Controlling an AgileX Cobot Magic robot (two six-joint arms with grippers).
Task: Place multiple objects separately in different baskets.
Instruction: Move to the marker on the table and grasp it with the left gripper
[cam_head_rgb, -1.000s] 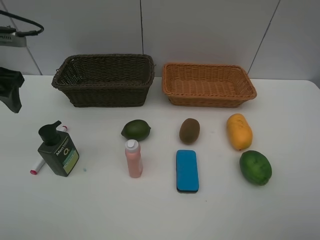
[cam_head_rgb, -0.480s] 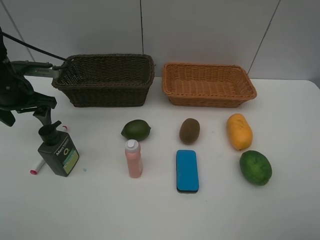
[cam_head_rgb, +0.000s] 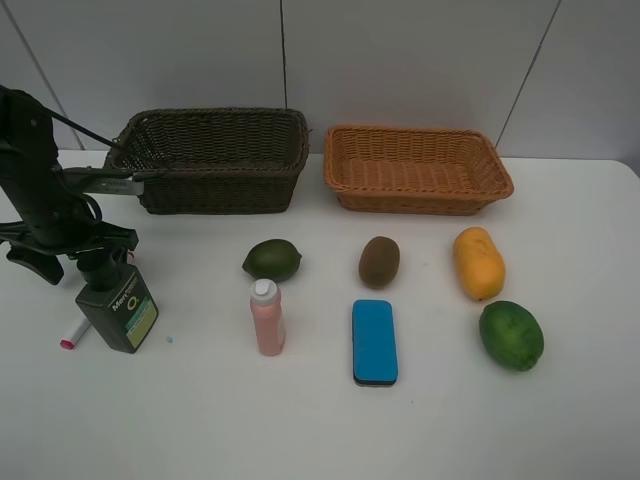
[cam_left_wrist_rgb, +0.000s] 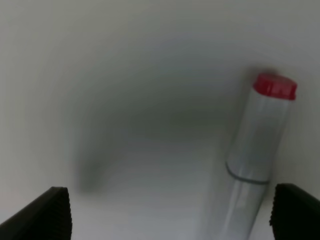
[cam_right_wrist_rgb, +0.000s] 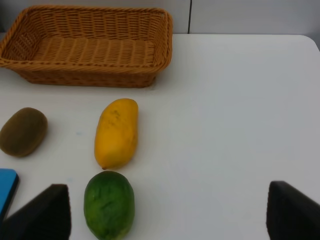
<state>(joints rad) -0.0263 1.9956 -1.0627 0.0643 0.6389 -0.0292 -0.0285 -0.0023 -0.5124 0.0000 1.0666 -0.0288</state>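
Ok, left gripper (cam_head_rgb: 72, 260) is spread wide and empty, low near the desk's left edge, touching or just beside the pump bottle (cam_head_rgb: 120, 312). Its wrist view shows the tube (cam_left_wrist_rgb: 257, 150) lying flat and off-centre, close to one finger. The long axis runs with the fingers' reach, not across the gap (blurry, so rough). I'd shift sideways before closing. Left arm is clearly nearer. Right gripper (cam_right_wrist_rgb: 169, 215) is also wide and empty, held up well clear of the table. Bottle label text is partly readable. Dark basket (cam_head_rgb: 210, 190) sits at the back edge.

Blurred white table (cam_left_wrist_rgb: 125, 55); white tube (cam_left_wrist_rgb: 254, 145) with red cap (cam_left_wrist_rgb: 274, 86) lies between two dark, wide-apart fingertips (cam_left_wrist_rgb: 49, 215), nearer one.
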